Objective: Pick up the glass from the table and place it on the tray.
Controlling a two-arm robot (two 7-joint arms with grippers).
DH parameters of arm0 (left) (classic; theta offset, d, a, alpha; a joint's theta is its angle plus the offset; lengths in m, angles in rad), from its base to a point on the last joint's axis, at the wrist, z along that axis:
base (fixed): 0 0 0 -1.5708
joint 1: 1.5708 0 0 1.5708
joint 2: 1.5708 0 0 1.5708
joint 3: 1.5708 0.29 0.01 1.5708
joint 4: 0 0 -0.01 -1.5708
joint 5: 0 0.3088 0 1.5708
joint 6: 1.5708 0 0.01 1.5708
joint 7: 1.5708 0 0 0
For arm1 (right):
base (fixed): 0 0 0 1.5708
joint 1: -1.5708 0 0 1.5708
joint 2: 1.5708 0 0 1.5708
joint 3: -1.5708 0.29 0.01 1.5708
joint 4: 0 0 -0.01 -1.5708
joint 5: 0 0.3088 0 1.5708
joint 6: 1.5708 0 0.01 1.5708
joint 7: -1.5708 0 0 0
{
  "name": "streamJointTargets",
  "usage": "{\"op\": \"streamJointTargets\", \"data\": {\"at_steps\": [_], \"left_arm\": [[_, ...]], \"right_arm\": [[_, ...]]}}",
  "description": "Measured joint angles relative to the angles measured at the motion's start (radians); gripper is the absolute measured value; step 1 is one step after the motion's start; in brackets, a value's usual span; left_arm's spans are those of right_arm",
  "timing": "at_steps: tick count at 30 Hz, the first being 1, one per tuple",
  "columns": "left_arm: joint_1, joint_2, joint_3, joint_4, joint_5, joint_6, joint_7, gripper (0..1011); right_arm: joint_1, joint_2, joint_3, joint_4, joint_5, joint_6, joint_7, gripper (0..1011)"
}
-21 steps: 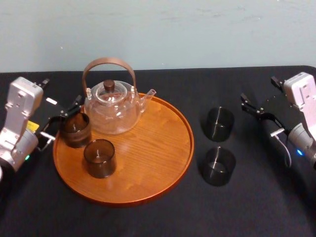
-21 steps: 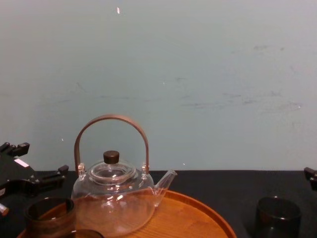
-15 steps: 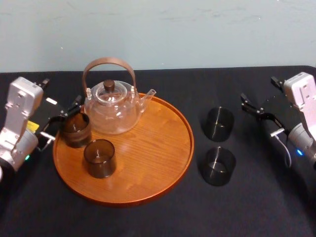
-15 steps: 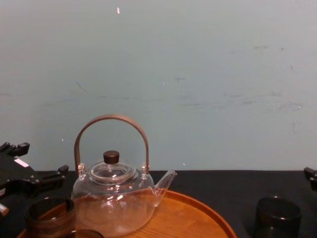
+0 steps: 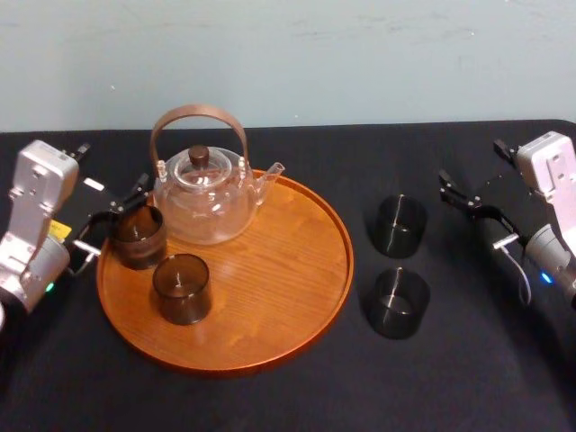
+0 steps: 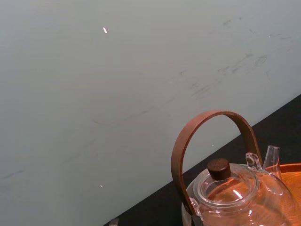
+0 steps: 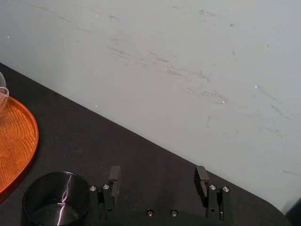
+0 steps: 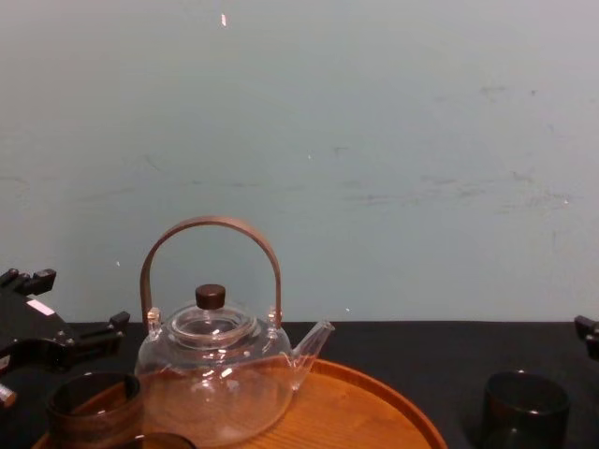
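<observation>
Two dark smoky glasses stand on the black table (image 5: 297, 396) to the right of the tray: a far glass (image 5: 399, 225) (image 8: 524, 408) (image 7: 55, 200) and a near glass (image 5: 398, 302). The round wooden tray (image 5: 270, 297) carries two more glasses, one at its left rim (image 5: 136, 236) (image 8: 94, 404) and one nearer the front (image 5: 182, 288). My right gripper (image 5: 472, 162) (image 7: 157, 181) hovers open and empty, to the right of and behind the far glass. At the tray's left edge my left gripper (image 5: 113, 168) (image 8: 70, 304) is open, just behind the left-rim glass.
A clear glass teapot (image 5: 205, 193) (image 8: 217, 379) (image 6: 235, 197) with an arched brown handle stands at the back left of the tray. The tray's right half is bare wood. A pale wall rises behind the table.
</observation>
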State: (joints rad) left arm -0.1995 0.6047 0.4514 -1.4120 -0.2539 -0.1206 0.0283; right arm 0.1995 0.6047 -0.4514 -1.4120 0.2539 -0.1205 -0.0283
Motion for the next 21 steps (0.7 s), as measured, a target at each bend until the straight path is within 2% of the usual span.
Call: {"op": "streamJointTargets", "data": {"at_steps": [21], "left_arm": [[0.0,0.0,0.0,0.0,0.0,0.0,0.0,1001]], "right_arm": [[0.0,0.0,0.0,0.0,0.0,0.0,0.0,1002]]}}
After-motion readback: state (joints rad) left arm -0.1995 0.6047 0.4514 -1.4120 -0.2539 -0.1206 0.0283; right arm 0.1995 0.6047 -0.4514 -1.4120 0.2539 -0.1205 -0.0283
